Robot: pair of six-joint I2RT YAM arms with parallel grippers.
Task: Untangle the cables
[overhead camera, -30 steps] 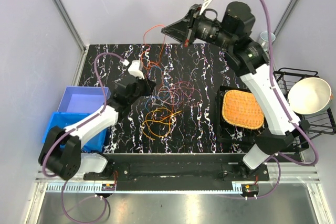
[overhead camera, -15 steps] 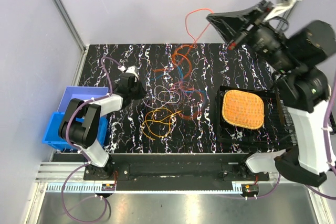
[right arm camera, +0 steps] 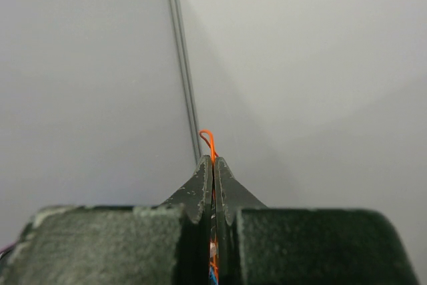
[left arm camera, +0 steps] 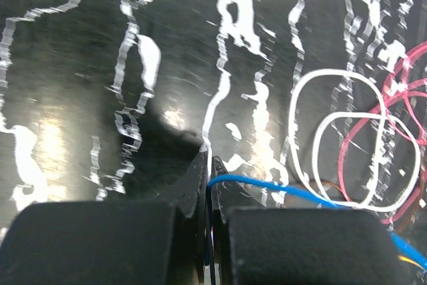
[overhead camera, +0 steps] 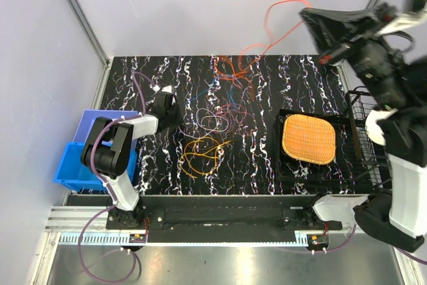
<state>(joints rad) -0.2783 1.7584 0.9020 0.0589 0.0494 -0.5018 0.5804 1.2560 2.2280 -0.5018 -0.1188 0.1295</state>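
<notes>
Marbled black table (overhead camera: 267, 168), tangled cables (overhead camera: 200, 153)

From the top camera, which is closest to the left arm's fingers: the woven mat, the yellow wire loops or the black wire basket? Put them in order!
1. yellow wire loops, table middle
2. woven mat, right side
3. black wire basket, far right edge

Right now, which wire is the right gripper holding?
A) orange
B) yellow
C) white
A: in the right wrist view the right gripper is shut, and an orange wire loops out from between its fingertips.
</notes>
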